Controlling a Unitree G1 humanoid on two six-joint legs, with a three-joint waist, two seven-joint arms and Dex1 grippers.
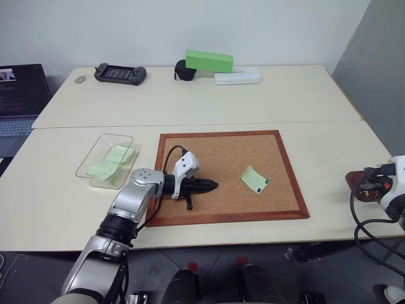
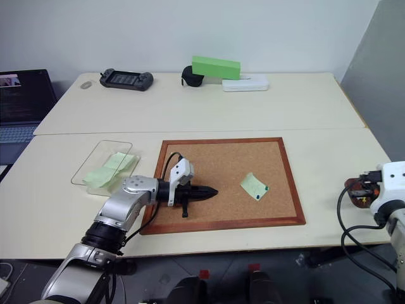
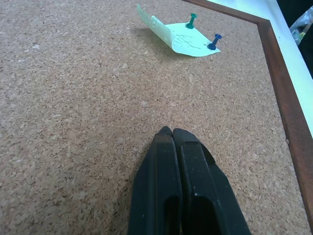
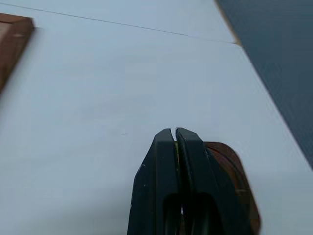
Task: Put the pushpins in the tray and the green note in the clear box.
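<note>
Left hand (image 3: 172, 132) near two pushpins (image 3: 191, 20)

Green note (image 1: 254, 179), one edge curled, right of centre, pinned by two pushpins (image 3: 202, 33); clear box (image 1: 94, 154) left; tray (image 4: 234, 182) far right.

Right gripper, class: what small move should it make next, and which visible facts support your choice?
Probably open the right gripper so that whatever it carries drops into the tray. Its fingers are pressed shut, with a faint yellow sliver between them, likely a pin, and they hang right over the tray. One green note still sits on the cork board under two pushpins.
</note>
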